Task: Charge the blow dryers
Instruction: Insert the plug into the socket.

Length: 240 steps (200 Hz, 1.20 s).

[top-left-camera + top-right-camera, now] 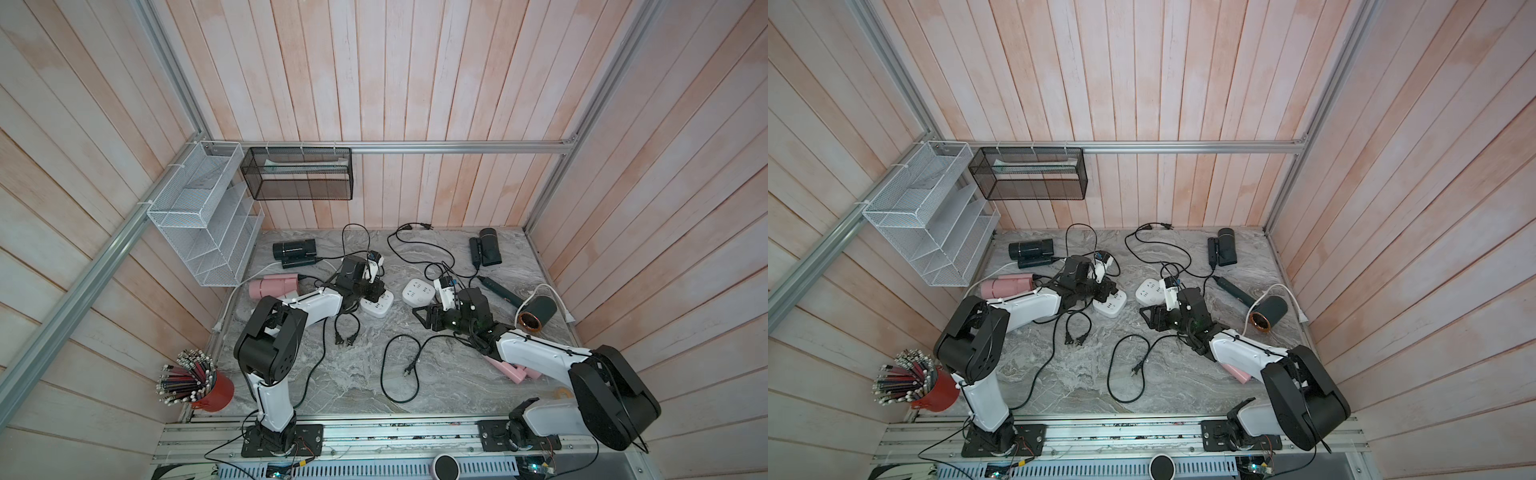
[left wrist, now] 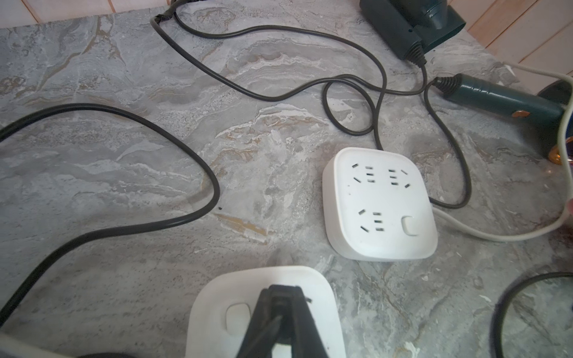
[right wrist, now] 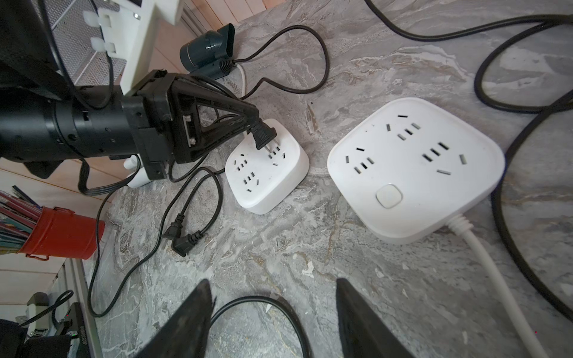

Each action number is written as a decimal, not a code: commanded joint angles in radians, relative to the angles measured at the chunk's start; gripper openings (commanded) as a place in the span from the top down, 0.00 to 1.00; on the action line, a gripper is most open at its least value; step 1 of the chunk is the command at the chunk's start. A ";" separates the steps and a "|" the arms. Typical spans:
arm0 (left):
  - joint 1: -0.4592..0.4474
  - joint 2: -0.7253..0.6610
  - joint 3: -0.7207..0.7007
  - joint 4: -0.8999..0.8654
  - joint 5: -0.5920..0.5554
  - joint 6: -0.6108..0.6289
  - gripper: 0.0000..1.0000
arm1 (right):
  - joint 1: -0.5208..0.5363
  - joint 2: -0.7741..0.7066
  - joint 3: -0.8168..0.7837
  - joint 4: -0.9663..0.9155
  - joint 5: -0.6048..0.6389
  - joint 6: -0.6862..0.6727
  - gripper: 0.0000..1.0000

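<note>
Over the nearer power strip (image 3: 266,186), the left gripper (image 3: 255,124) is clenched on a black plug (image 3: 263,136), tilted so that its prongs meet a socket. I cannot tell whether they have gone in. The pinch sits on the plug's body, I'd judge to leave the prongs free for pushing down. The right gripper (image 3: 272,283) hangs released and empty, low over the table (image 1: 353,374) beside the second power strip (image 3: 412,173). A loose cord (image 3: 279,305) lies beneath it, perhaps the next to lift. A black blow dryer (image 1: 293,249) and a pink blow dryer (image 1: 272,286) lie by the table's left edge, and a dark blow dryer (image 1: 486,247) lies at the far right. All are well apart from the strips, with only their cords trailing inward.
</note>
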 commanded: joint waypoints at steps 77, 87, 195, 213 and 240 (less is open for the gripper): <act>-0.010 -0.010 -0.017 -0.057 0.036 -0.006 0.93 | 0.008 0.003 -0.003 0.005 0.027 0.005 0.35; -0.011 -0.007 -0.013 -0.063 0.041 -0.011 0.93 | 0.008 0.007 -0.001 0.002 0.027 0.004 0.36; -0.059 -0.006 -0.041 -0.022 -0.123 -0.008 0.94 | 0.009 -0.019 0.018 -0.012 -0.012 0.004 0.25; -0.061 -0.004 -0.043 -0.013 -0.138 -0.002 0.94 | 0.009 -0.040 0.013 -0.012 -0.010 0.010 0.22; -0.071 -0.002 -0.043 -0.004 -0.189 0.023 0.94 | 0.009 -0.091 -0.009 0.002 -0.003 0.029 0.13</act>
